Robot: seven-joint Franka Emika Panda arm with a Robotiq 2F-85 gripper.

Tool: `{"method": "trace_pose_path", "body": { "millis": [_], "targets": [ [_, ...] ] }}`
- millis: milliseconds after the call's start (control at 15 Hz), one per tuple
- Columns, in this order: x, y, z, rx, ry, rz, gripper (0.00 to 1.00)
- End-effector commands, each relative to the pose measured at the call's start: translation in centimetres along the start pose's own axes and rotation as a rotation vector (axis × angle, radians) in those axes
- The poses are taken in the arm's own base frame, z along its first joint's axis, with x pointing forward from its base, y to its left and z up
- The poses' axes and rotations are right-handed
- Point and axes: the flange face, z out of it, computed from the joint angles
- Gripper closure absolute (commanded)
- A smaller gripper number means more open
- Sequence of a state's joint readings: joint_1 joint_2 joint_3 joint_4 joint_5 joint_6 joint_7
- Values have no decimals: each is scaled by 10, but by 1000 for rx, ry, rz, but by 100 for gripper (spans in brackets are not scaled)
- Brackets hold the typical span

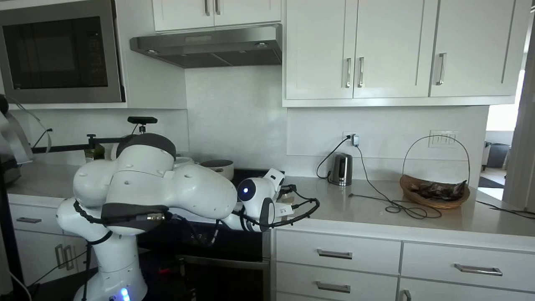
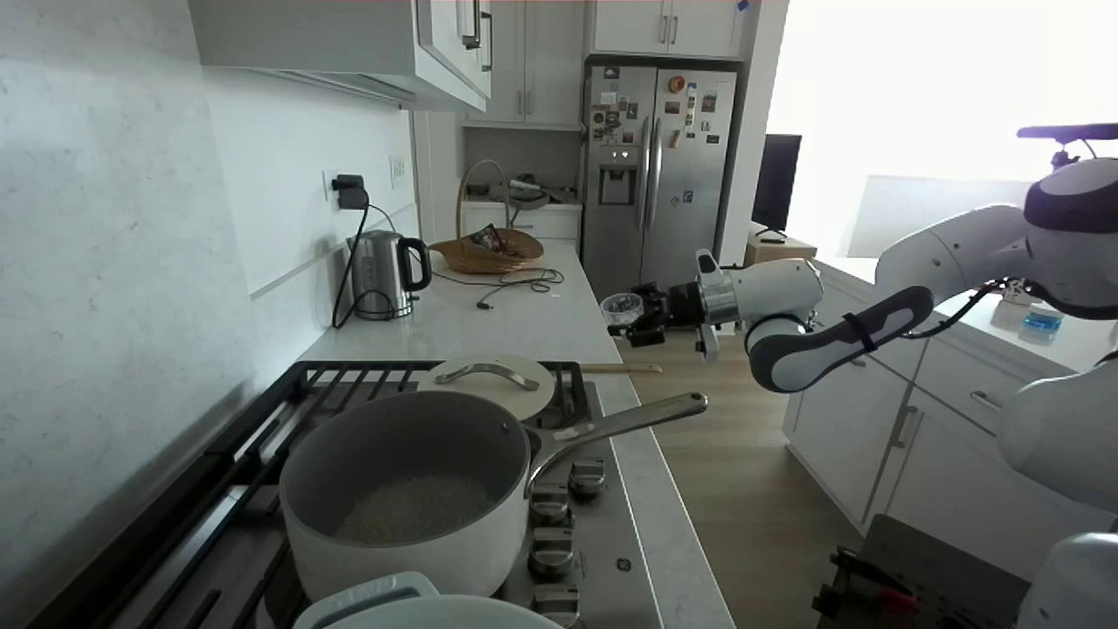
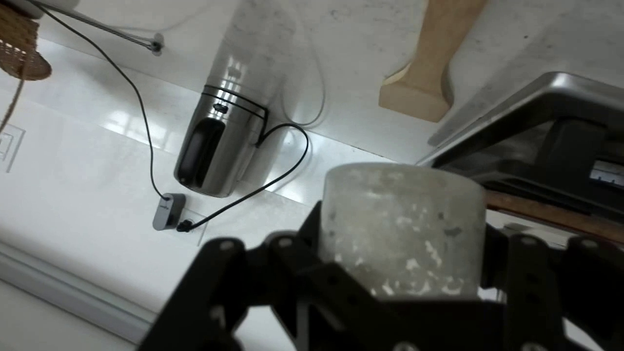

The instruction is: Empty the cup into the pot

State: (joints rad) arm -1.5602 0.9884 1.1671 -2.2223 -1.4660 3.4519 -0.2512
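Observation:
A small clear cup (image 2: 622, 307) is between the two fingers of my gripper (image 2: 631, 316), held in the air by the counter's front edge, beyond the stove. In the wrist view the cup (image 3: 404, 224) looks cloudy, with pale and dark specks on or inside its wall; how full it is cannot be told. The gripper (image 3: 402, 243) is shut on its sides. A large light pot (image 2: 410, 563) with a grey inside and a long metal handle stands on the stove, apart from the cup. Pale contents show on its bottom. A pot (image 1: 223, 169) partly shows behind the arm in an exterior view.
A pale lid (image 2: 489, 389) with a metal handle lies behind the pot. A light blue pot (image 2: 419, 607) stands in front. A kettle (image 2: 380, 275), cords and a wicker basket (image 2: 489, 253) are along the counter. A range hood (image 1: 209, 46) hangs above the stove.

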Motion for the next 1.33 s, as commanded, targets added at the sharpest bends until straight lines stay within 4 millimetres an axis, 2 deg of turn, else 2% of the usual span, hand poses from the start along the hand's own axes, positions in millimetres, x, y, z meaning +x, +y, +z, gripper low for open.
{"method": "trace_pose_path", "body": {
  "millis": [0,333,733,1000,1267],
  "targets": [
    [-10,-9,7,10,70,-19,68],
    [-15,-2,27,-4,106,-10,68],
    [-18,27,59,-54,125,6,68],
    [-32,44,80,-90,121,26,68],
    [-45,52,101,-110,110,45,68]
  ]
}}
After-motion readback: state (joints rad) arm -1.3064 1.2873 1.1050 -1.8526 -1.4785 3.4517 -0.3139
